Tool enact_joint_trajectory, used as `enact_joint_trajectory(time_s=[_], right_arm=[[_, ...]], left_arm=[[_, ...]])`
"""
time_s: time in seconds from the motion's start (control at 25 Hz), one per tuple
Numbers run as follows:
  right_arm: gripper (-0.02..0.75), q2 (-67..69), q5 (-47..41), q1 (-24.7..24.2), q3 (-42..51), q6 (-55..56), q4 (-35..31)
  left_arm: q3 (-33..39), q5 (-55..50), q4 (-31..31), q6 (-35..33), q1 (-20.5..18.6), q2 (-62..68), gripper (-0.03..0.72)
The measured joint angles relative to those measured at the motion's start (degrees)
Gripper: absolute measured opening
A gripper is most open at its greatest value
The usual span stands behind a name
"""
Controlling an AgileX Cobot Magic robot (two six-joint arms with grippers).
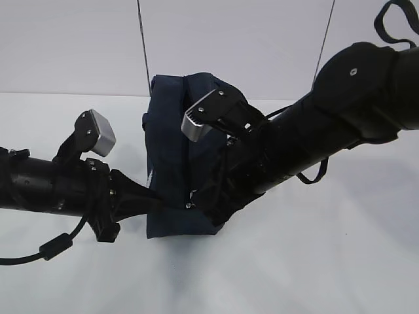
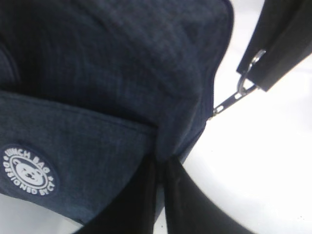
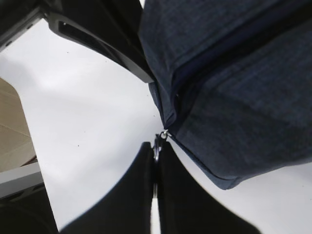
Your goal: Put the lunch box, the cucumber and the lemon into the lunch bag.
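The lunch bag, soft dark navy woven fabric, stands upright on the smooth white table between both arms; a round white bear badge is printed on its front panel; the left gripper has its flat black fingers pressed together on a fold of the bag's cloth at a lower corner; the right gripper is clamped on the small metal zipper pull at the end of the zipper seam, beside the bag's corner
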State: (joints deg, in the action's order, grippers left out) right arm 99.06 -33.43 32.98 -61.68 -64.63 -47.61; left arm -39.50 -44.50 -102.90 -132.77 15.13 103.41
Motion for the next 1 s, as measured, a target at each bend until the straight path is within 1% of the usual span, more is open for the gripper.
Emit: enact_joint_trajectory(time_s=[0.36, 0.72, 1.0], right_arm=[[0.005, 0.0, 0.0, 0.0, -0.1, 0.1, 0.0], [0.005, 0.0, -0.3, 0.0, -4.9, 0.1, 0.3], [0.005, 0.0, -0.6, 0.0, -5.7, 0.1, 0.4]], left_arm=[[0.0, 0.0, 0.0, 0.0, 0.0, 0.0, 0.004], [0.0, 0.0, 0.0, 0.0, 0.0, 0.0, 0.004], [0.0, 0.2, 0.0, 0.0, 0.0, 0.0, 0.004]])
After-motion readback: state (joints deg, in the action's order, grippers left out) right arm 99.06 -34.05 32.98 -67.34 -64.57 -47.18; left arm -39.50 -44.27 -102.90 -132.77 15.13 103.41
